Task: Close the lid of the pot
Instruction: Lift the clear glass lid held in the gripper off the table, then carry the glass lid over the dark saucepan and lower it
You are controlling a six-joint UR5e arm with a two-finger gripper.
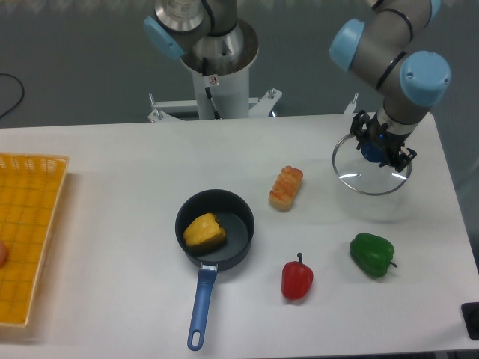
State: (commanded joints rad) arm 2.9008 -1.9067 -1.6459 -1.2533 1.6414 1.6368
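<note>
The gripper [383, 146] is clamped on the blue knob of the lid [372, 173] at the far right – the natural handle – while the pot [215, 229], open with a yellow pepper [204, 231] inside, waits well left and nearer.

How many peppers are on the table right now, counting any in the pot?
3. A yellow pepper lies inside the pot, a red pepper sits right of the pot's handle, and a green pepper further right.

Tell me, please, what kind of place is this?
Probably a robotics lab set up for kitchen practice. A robot arm's gripper holds the lid over a plain white table, where the pot sits among toy-like peppers and a yellow basket.
</note>
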